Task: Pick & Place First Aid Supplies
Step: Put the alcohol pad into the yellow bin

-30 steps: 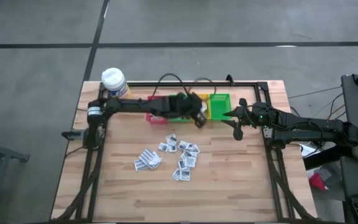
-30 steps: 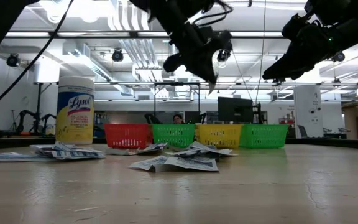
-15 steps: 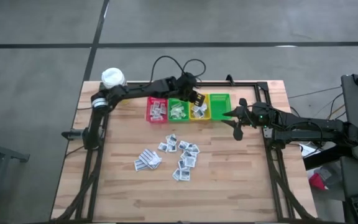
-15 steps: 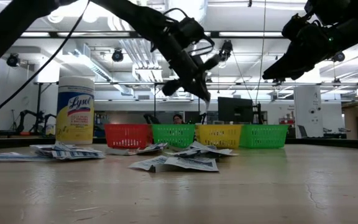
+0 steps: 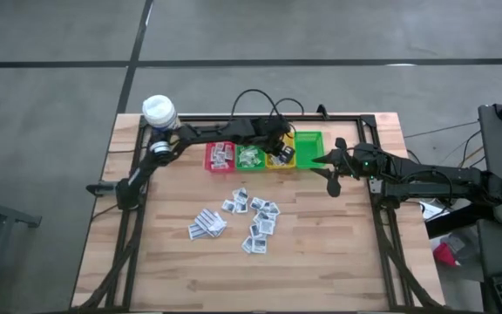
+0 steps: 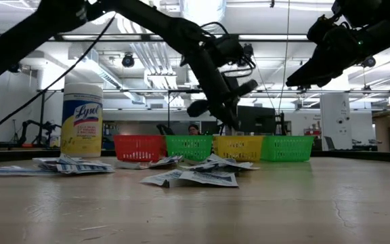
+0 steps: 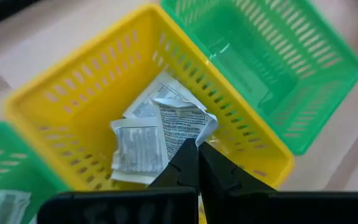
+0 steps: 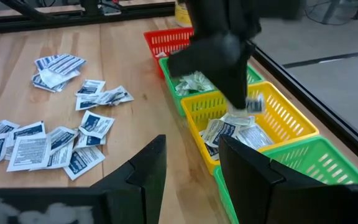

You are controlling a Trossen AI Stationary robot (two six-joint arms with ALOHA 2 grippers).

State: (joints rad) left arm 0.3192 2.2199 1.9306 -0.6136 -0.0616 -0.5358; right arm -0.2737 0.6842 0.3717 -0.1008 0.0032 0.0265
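Several white printed sachets (image 5: pixel 249 218) lie scattered on the wooden table, and more lie in the red (image 5: pixel 219 155), green (image 5: pixel 249 157) and yellow (image 5: pixel 279 160) bins. My left gripper (image 7: pixel 197 144) hangs over the yellow bin (image 7: pixel 73 93), shut on a small sachet (image 8: pixel 255 104). My right gripper (image 8: pixel 191 163) stands open and holds nothing, near the bright green bin (image 5: pixel 308 146) at the table's right. My left gripper pinches one white sachet by its edge (image 7: pixel 190 138) between its two fingertips. The fingers slant down into the yellow bin's mouth from the table's left. The sachet hangs at the fingertips over the sachets lying in the bin (image 7: pixel 138 146); whether it touches them I cannot tell.
The four bins stand in a row along the far edge. A white-capped yellow bottle (image 5: pixel 158 111) stands at the far left corner. A black frame (image 5: pixel 356 117) runs round the table's far and side edges. The table's near edge is bare wood (image 5: pixel 260 279).
My left gripper, staying shut, has come down from well above the bins until it hangs just over the yellow bin. Its arm has swung toward the table's far edge. My right arm has kept still.
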